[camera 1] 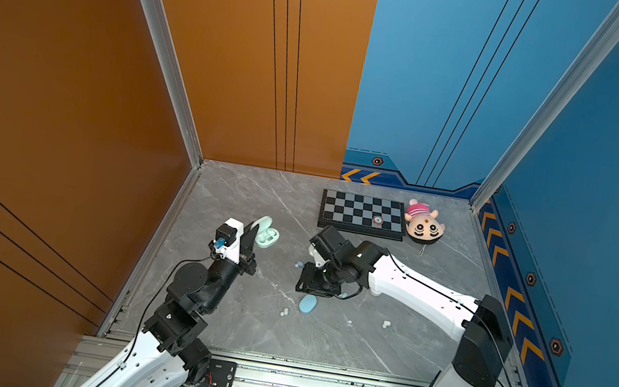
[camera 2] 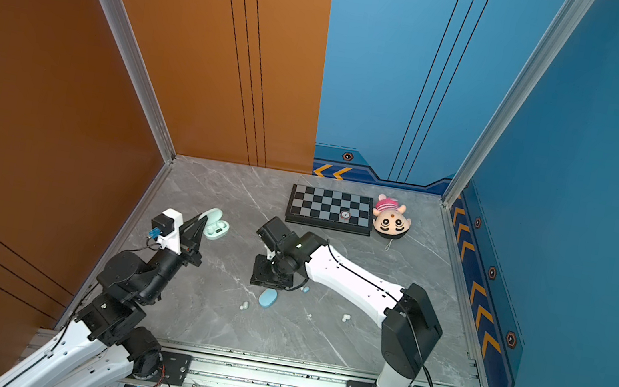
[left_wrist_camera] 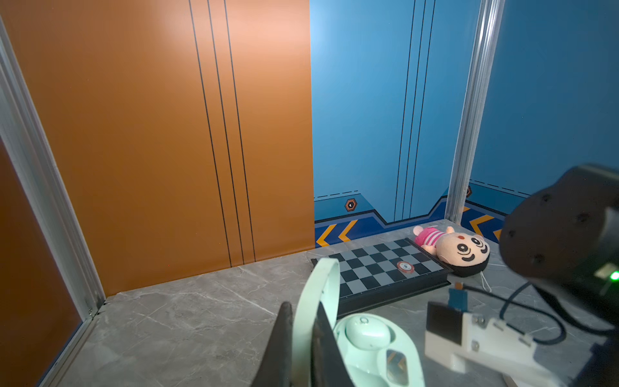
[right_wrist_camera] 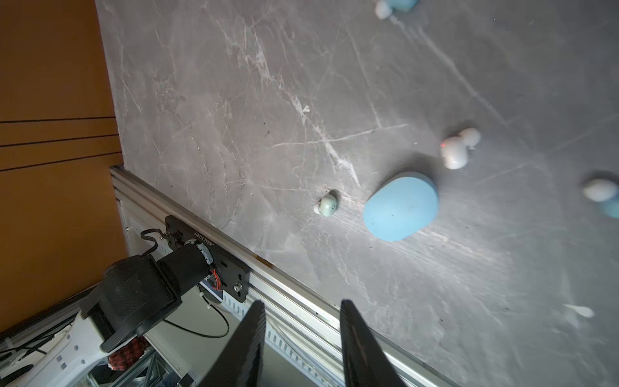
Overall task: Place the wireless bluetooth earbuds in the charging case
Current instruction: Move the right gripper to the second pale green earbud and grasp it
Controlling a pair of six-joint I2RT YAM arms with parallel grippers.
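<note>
Tabletop (camera 1: 235,330) of grey marble is bounded by the orange wall on the left, the blue walls behind and on the right, and the aluminium rail (camera 1: 312,376) along the front. The charging case (camera 1: 267,234), mint green and open, hangs in the air left of centre. The left gripper (left_wrist_camera: 303,306) pinches its upright lid between pressed-together jaws, and one seated earbud (left_wrist_camera: 366,331) rests in a socket of the base. The right gripper (right_wrist_camera: 303,303) hangs over mid-table with its jaws spread and nothing between them. Just in front of it lies the closed blue case (camera 1: 308,304), with a pale blue earbud (camera 1: 344,295) near it under the right arm. A white earbud pair (camera 1: 284,311) sits just left of the blue case, and a second white pair (camera 1: 509,343) lies well apart under the right forearm. More small buds (camera 1: 298,264) lie beside the right wrist. The chessboard (camera 1: 361,213) and plush toy (camera 1: 422,225) occupy the far edge, touching each other. Bare marble lies open between the buds and the front rail, and across the far left corner.
</note>
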